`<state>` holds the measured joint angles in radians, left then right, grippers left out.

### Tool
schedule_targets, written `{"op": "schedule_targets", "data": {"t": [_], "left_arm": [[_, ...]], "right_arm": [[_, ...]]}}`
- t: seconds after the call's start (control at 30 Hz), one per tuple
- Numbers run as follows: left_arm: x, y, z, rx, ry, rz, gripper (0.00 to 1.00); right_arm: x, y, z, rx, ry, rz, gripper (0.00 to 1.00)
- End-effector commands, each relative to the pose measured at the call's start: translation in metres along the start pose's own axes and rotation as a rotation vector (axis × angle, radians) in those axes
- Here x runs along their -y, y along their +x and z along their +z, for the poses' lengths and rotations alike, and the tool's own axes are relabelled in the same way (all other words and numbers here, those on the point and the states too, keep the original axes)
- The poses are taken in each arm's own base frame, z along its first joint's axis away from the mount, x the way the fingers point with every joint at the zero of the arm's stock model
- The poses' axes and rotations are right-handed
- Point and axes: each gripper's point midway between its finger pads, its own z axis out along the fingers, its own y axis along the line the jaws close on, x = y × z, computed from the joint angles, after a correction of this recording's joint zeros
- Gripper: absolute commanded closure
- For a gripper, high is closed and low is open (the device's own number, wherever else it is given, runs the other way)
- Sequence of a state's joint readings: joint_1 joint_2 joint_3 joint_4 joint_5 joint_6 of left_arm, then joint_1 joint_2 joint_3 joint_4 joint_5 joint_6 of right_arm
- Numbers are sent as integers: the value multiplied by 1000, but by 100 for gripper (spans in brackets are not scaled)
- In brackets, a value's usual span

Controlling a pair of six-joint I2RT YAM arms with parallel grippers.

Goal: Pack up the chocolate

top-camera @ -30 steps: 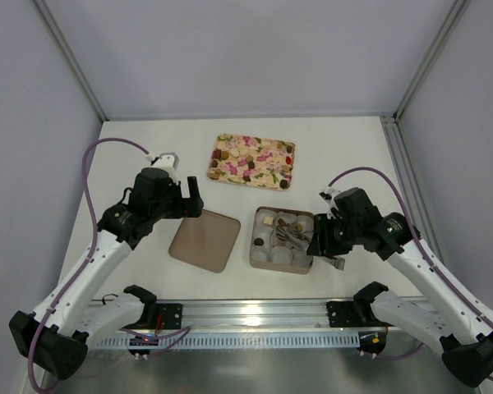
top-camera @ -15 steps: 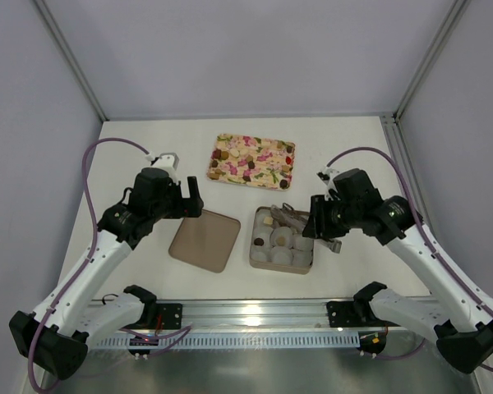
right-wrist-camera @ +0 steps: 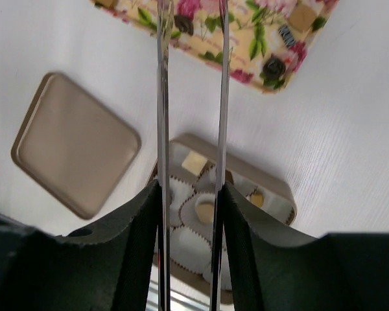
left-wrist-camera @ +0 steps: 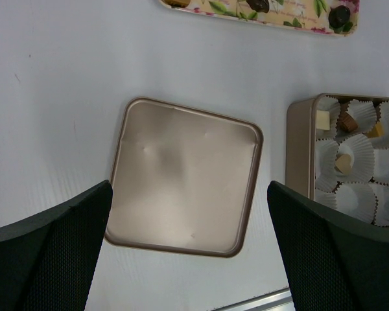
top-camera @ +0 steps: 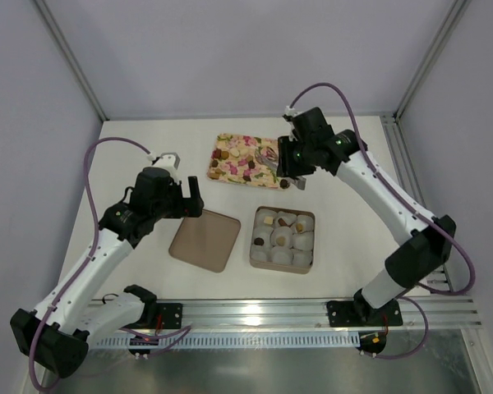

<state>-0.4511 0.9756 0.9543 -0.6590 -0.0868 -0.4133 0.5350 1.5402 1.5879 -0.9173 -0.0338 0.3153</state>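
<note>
Chocolate pieces point(top-camera: 245, 156), dark and tan, lie on the floral tray point(top-camera: 227, 175). A few more sit in white paper cups in the gold tin point(top-camera: 255, 244), among them a tan piece point(right-wrist-camera: 205, 210) and a pale square point(left-wrist-camera: 322, 120). My right gripper point(top-camera: 292, 176) hangs over the tray's right end, shut on metal tweezers point(right-wrist-camera: 161, 97). The two blades stand apart and run out of the top of the right wrist view, so their tips are hidden. My left gripper point(left-wrist-camera: 188, 259) is open above the tin's lid point(left-wrist-camera: 185, 175), holding nothing.
The gold lid point(top-camera: 205, 240) lies flat left of the tin. The floral tray point(right-wrist-camera: 253, 45) is just beyond the tin point(right-wrist-camera: 282, 191). A metal rail point(top-camera: 255, 313) runs along the near edge, and enclosure walls stand on three sides.
My right arm has swung from over the tin up and back to the floral tray, carrying the tweezers. The left arm has not moved.
</note>
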Motion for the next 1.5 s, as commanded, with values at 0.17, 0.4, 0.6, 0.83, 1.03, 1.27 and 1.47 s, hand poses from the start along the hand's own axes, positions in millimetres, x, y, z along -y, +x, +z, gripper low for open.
{"op": "schedule_targets", "data": {"t": [0.17,0.4,0.6,0.83,1.03,1.27,1.47], "left_arm": [[-1,-17,-5,49,-15,13,0],[-2,-16,-5,46,-21,15,0],[-2,-16,-4,46,-21,15,0],[-3,-14,-3,38,-27,14,0],[-3,-14,-3,39,-25,13,0],[-3,-14,-3,39,-25,14,0],[-3,-15,-3,40,-26,11,0]], "right_arm": [[2,-70,64,41,91,-73,53],[-3,-75,102,-9,81,-67,53],[-4,-63,124,-52,75,-75,53],[-12,-58,135,-68,70,-93,53],[-8,-52,144,-87,98,-101,53],[-3,-49,151,-101,124,-107,56],[-5,-47,150,-108,118,-107,64]]}}
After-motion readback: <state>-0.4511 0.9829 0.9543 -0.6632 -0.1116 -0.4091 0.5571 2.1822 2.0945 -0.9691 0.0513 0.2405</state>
